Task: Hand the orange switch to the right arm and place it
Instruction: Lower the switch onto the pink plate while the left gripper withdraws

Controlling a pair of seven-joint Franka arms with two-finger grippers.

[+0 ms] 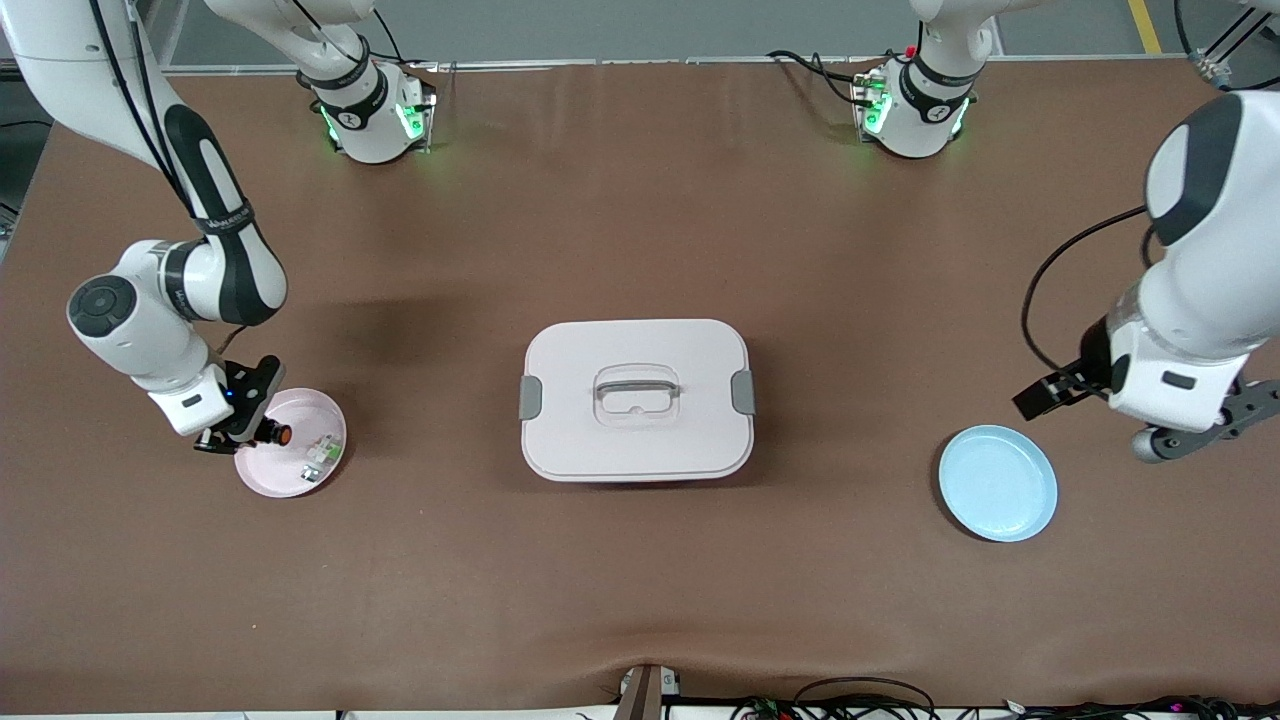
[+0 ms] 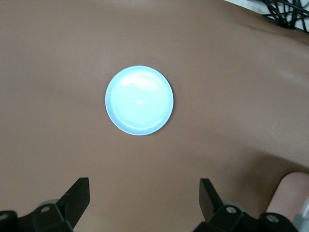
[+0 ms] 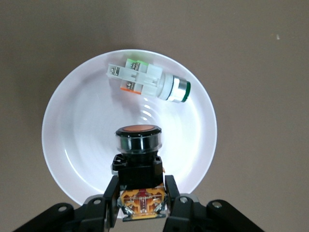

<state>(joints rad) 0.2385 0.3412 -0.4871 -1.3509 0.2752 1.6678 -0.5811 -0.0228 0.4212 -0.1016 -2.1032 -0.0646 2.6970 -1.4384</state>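
1. The orange switch (image 3: 139, 159) is clamped between the fingers of the right gripper (image 3: 141, 205), which are closed tight on its black body, the round orange end pointing away from the wrist.
2. The switch is carried in the air over the pink plate (image 1: 322, 410), above the plate's rim at about 9 o'clock in the front view.
3. A white-and-green part (image 3: 147, 81) is seen lying on its side in the pink plate, apart from the switch; in the front view it is placed at about 4 o'clock of the plate's middle.
4. The pink plate is set toward the right arm's end of the brown table (image 1: 640, 200).
5. A closed pale lidded box (image 1: 636, 398) with a handle is found at the middle of the table.
6. A light blue plate (image 1: 997, 483) is set toward the left arm's end.
7. The left gripper (image 2: 145, 200) is held in the air near the blue plate, its fingers spread wide with nothing between them; this arm is drawing away from the plate.
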